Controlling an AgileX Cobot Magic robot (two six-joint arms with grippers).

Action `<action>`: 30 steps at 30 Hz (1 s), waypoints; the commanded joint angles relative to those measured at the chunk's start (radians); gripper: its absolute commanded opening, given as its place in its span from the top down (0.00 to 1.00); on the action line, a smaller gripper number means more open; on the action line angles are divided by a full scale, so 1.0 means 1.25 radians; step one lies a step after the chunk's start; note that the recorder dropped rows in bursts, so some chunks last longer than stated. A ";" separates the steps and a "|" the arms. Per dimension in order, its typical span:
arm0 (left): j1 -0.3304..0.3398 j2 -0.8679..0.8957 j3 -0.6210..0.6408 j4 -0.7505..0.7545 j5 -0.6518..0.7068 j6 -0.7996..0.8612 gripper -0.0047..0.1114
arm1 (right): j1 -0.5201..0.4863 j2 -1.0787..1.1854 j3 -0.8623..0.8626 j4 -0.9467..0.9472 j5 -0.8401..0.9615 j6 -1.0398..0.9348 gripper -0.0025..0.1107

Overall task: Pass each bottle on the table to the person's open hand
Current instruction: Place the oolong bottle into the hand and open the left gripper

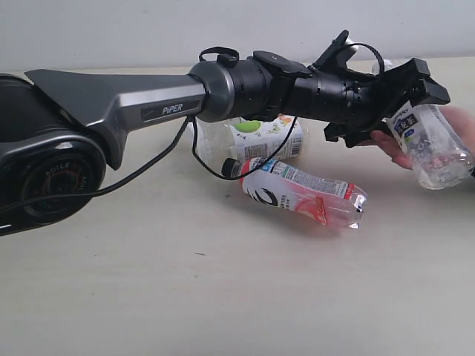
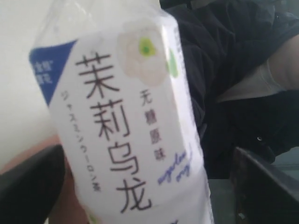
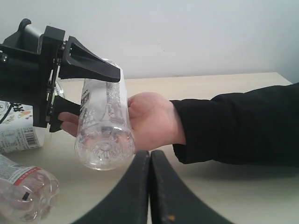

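At right, the left gripper (image 1: 415, 117) stands wide around a clear bottle (image 1: 438, 148) lying in the hand (image 1: 462, 122); the pink bottle (image 1: 304, 194) and green-spotted bottle (image 1: 260, 139) wait at centre.

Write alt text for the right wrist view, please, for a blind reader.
The left gripper's fingers straddle a clear bottle resting against the person's open hand over the table. The right gripper's shut fingers sit in the foreground.

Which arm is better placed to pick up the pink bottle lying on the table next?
Probably right: the right gripper is shut and free, with the pink bottle nearby, while the left gripper has its open jaws straddling the clear bottle on the person's hand.
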 commanded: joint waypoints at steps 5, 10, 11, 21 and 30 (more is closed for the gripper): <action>-0.005 0.002 -0.006 0.001 0.015 0.029 0.09 | -0.004 -0.004 0.003 -0.005 -0.007 -0.006 0.98; 0.010 -0.002 -0.006 -0.008 0.057 0.029 0.09 | -0.004 -0.004 0.003 -0.005 -0.007 -0.006 0.98; 0.013 -0.003 -0.006 -0.008 0.067 0.030 0.09 | -0.004 -0.004 0.003 -0.005 -0.007 -0.006 0.98; 0.017 -0.030 -0.006 0.034 0.092 0.047 0.09 | -0.004 -0.004 0.003 -0.005 -0.007 -0.006 0.98; 0.033 -0.045 -0.006 0.088 0.121 0.039 0.09 | -0.004 -0.004 0.003 -0.005 -0.007 -0.006 0.98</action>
